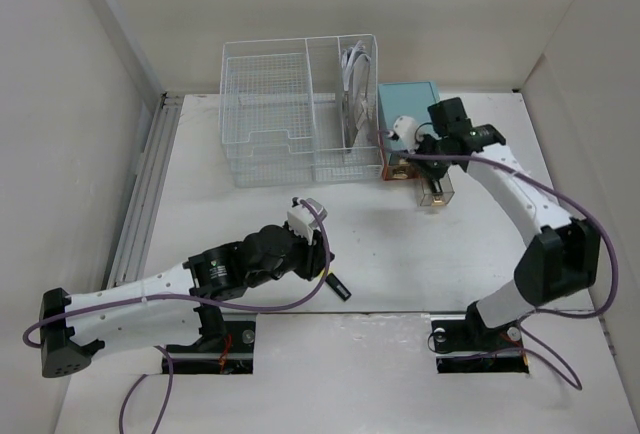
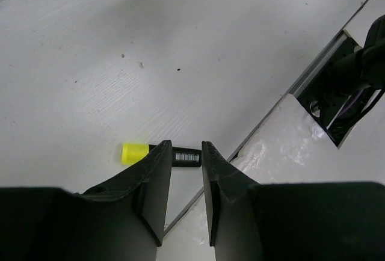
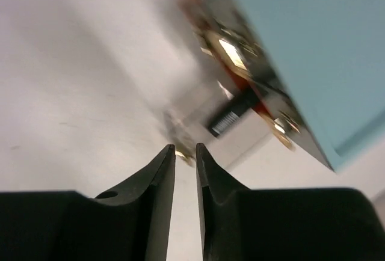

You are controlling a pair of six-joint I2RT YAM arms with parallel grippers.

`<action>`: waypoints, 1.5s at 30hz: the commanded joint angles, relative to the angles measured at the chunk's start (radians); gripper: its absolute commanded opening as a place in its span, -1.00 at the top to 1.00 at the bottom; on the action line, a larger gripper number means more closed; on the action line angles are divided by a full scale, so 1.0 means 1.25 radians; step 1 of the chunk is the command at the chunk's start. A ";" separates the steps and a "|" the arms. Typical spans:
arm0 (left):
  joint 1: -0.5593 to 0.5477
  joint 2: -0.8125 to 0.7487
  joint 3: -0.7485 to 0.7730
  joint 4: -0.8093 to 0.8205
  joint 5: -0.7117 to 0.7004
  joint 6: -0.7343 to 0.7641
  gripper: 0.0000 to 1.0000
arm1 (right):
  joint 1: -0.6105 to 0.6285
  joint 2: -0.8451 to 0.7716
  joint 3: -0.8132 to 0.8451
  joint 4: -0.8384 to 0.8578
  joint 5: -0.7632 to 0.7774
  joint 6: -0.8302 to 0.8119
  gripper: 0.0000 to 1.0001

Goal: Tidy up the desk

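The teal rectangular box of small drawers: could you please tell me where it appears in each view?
Top external: the teal rectangular box stands at the back, right of the white wire basket.
Left wrist: not in it.
Right wrist: it fills the upper right corner.
Shared landmark: the flat white desk, in all three.

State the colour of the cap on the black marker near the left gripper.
The cap is yellow; left wrist view shows it best.

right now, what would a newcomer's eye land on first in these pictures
The white wire basket at the back of the desk, with the teal box on its right, stands out first. Next, a yellow-capped marker lies near the desk's front edge, just beyond the left tool.
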 commanded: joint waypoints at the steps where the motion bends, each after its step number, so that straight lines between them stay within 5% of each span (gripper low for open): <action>1: -0.004 -0.025 -0.004 0.024 0.007 -0.003 0.51 | 0.130 -0.044 -0.062 -0.046 -0.175 -0.050 0.49; 7: -0.004 -0.166 -0.050 0.112 0.053 0.015 0.55 | 0.347 0.089 -0.176 0.047 -0.234 0.072 0.32; 15: -0.004 -0.433 -0.078 0.172 0.071 0.024 0.55 | 0.440 0.173 -0.092 0.060 -0.289 0.166 0.27; 23: -0.004 -0.427 -0.078 0.146 0.071 0.016 0.55 | 0.520 0.189 -0.031 0.081 -0.291 0.236 0.00; 27: -0.004 -0.413 -0.078 0.154 0.080 0.016 0.55 | 0.545 0.164 -0.060 0.176 -0.245 0.413 -0.03; 32: -0.004 -0.413 -0.078 0.154 0.080 0.031 0.55 | 0.578 0.073 -0.162 0.319 -0.093 0.596 -0.06; 35: -0.004 -0.413 -0.078 0.154 0.080 0.031 0.55 | 0.607 0.056 -0.195 0.351 0.004 0.661 -0.32; 45: -0.004 -0.430 -0.071 0.152 0.080 0.031 0.55 | 0.683 0.071 -0.254 0.405 0.117 0.721 -0.27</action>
